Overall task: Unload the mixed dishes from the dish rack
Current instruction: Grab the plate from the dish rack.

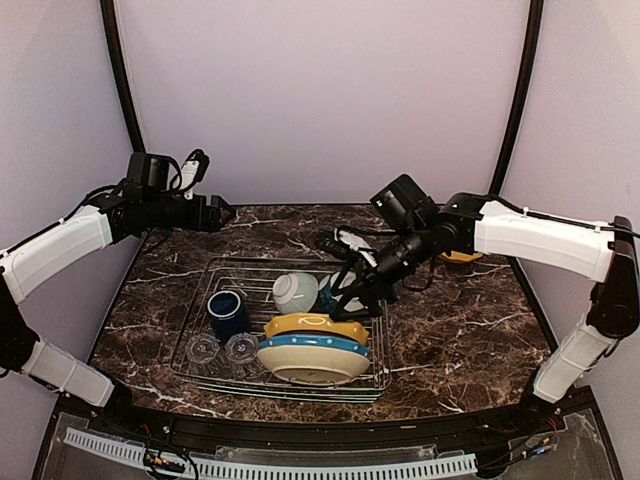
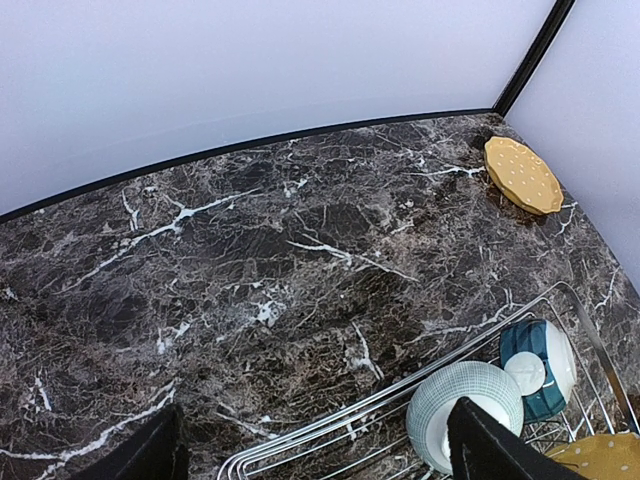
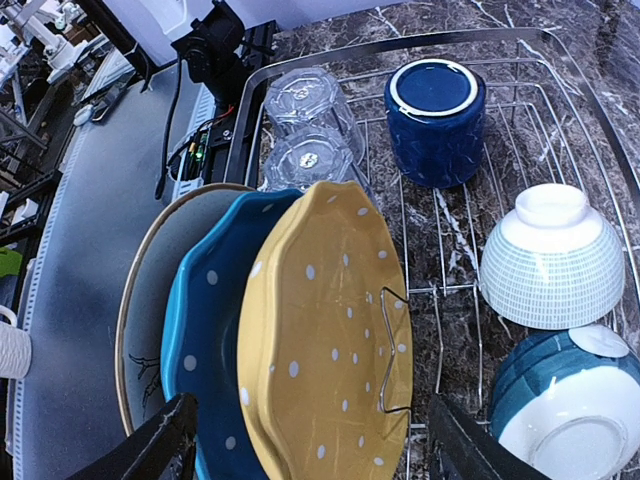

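The wire dish rack [image 1: 205, 375] holds a yellow white-spotted plate [image 1: 315, 326] standing on edge, a blue spotted plate [image 3: 205, 330] and a cream plate [image 1: 312, 362] in front of it. It also holds a pale bowl [image 1: 295, 292], a teal bowl [image 3: 560, 410], a dark blue mug [image 1: 228, 313] and two clear glasses [image 1: 203, 349] [image 1: 241, 348], all upside down. My right gripper [image 1: 348, 298] is open and empty; in its wrist view [image 3: 315, 455] the jaws stand either side of the yellow plate [image 3: 330, 340]. My left gripper [image 1: 222, 212] is open and empty, high over the rack's back left corner.
A yellow dish [image 2: 522, 174] lies on the marble table at the back right, partly hidden by the right arm in the top view. The left wrist view shows the rack's back rim [image 2: 400, 395], the pale bowl [image 2: 465, 410] and the teal bowl [image 2: 538, 368].
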### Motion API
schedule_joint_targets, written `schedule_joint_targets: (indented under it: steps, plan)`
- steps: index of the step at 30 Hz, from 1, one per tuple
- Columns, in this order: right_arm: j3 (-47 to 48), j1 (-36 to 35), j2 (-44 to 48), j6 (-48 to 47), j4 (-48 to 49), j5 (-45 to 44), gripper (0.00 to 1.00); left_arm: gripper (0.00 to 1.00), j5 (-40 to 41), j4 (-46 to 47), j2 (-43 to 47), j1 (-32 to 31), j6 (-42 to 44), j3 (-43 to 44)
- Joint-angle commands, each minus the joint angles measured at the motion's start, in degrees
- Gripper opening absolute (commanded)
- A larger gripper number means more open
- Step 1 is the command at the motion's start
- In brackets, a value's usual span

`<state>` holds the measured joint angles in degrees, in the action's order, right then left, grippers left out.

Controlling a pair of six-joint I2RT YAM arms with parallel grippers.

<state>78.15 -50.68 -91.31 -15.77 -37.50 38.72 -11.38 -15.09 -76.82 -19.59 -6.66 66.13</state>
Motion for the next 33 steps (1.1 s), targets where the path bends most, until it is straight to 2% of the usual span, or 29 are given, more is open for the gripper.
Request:
schedule_joint_targets:
  steps: [1, 5, 11, 22, 33]
  plan:
    - [2.2, -1.9, -1.1, -0.4, -1.8, 0.7, 0.75, 0.89, -0.4, -1.5, 0.1, 0.3, 0.8, 0.1]
    - [2.7, -3.4, -2.7, -0.4, -2.5, -1.3, 0.72, 0.89, -0.5, -1.6, 0.1, 0.3, 0.8, 0.1]
    - [3.9, -5.3, -6.2, -0.9, -4.4, -4.8, 0.55, 0.89, -0.4, -1.9, -0.2, 0.3, 0.9, 0.3]
    - [3.9, -7.7, -9.0, -0.9, -4.6, -9.6, 0.42, 0.89, -0.6, -2.1, -0.7, 0.3, 0.8, 0.4]
    - [4.2, -8.8, -8.8, -0.3, -4.9, -11.2, 0.21, 0.89, -0.8, -2.1, -1.2, 0.3, 0.7, 0.5]
